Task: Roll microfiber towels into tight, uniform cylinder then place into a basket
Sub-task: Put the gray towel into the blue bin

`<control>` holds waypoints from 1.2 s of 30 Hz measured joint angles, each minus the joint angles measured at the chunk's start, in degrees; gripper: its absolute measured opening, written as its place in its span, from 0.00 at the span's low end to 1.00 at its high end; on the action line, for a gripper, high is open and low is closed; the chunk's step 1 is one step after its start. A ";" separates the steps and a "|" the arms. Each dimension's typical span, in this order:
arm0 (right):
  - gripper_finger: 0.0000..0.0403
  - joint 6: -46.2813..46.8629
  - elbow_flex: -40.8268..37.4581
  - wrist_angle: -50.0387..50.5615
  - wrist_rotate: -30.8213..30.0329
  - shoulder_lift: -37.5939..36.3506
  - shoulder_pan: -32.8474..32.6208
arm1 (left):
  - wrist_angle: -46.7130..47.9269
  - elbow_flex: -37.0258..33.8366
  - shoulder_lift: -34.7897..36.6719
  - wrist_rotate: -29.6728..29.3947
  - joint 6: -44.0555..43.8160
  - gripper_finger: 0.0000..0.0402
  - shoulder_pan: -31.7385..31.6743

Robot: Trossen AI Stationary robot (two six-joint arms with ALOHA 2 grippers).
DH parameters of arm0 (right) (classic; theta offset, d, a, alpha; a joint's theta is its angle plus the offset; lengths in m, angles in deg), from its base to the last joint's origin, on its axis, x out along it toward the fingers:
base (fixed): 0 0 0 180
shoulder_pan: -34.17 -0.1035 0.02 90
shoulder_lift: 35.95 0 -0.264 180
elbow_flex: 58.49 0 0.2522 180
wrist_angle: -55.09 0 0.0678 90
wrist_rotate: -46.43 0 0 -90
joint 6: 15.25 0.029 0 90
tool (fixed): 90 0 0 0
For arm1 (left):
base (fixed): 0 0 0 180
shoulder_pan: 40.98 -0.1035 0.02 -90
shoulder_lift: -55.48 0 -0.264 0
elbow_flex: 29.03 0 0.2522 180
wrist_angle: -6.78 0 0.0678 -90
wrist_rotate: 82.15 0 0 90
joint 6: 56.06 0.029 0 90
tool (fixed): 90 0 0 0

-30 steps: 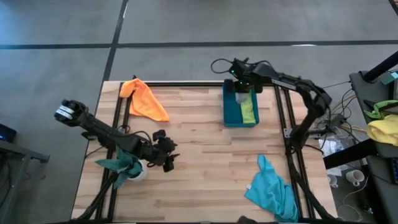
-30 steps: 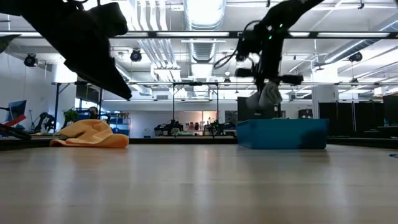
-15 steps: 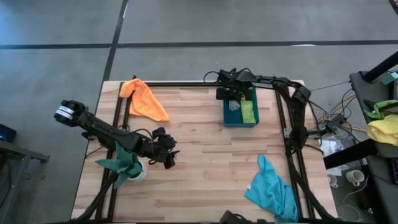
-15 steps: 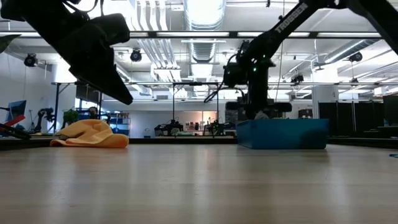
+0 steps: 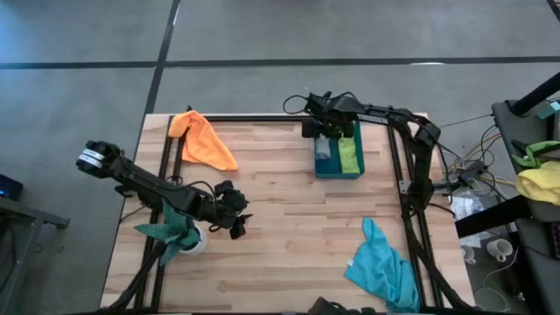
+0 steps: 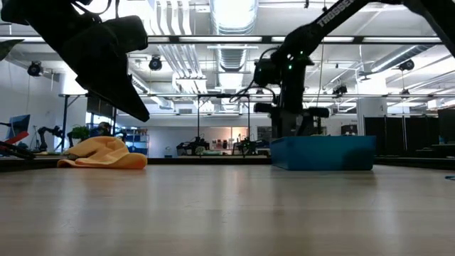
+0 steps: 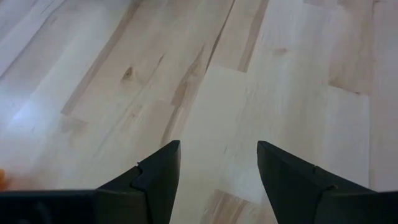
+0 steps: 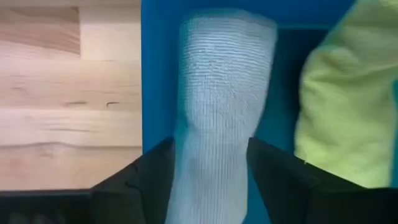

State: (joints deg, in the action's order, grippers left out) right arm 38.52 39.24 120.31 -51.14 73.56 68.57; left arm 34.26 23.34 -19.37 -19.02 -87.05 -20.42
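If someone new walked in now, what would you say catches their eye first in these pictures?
Probably the teal-blue plastic basket at the table's far edge, with a rolled grey microfiber towel beside a lime green towel inside, under the right gripper. Next, the loose orange towel at the far left corner and the crumpled turquoise towel near the front right.

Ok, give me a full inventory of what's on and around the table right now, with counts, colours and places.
Basket: one, teal-blue, far side of the table, right of centre.
Grey towel: one, rolled, in the basket's left half.
Lime green towel: one, in the basket's right half, beside the grey one.
Orange towel: one, loose, far left corner.
Turquoise towel: one, crumpled, near right corner.
Plant: one, dark green in a white pot, near left, under the left arm.
Yellow and green cloth heap: one, off the table, right.
Left end effector: open, empty, over bare wood.
Right end effector: fingers either side of the grey towel, over the basket.
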 joint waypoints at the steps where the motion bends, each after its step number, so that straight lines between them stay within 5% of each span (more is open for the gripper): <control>1: 0.52 0.21 0.00 0.25 0.00 -0.81 0.02 | 0.00 0.00 0.00 0.02 0.14 0.49 0.00; 9: 0.53 -6.13 -0.08 0.61 -1.61 -5.41 0.13 | 0.07 0.00 0.00 1.23 -0.22 0.49 0.00; 18: 0.06 -16.45 -1.34 -0.28 -0.86 -3.06 0.28 | -1.88 0.00 0.00 2.58 -1.75 0.49 0.07; 28: 0.02 -17.84 -2.08 -2.46 2.00 6.65 0.41 | -4.31 1.25 5.02 2.42 -3.19 0.49 0.07; 36: 0.02 -18.33 -2.08 -2.30 1.99 1.93 -0.68 | -4.21 0.20 10.67 -0.65 -2.71 0.49 0.02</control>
State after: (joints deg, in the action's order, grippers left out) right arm 20.19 37.16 118.01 -49.15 75.48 67.88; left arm 30.05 23.54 -8.69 -19.67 -89.76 -20.40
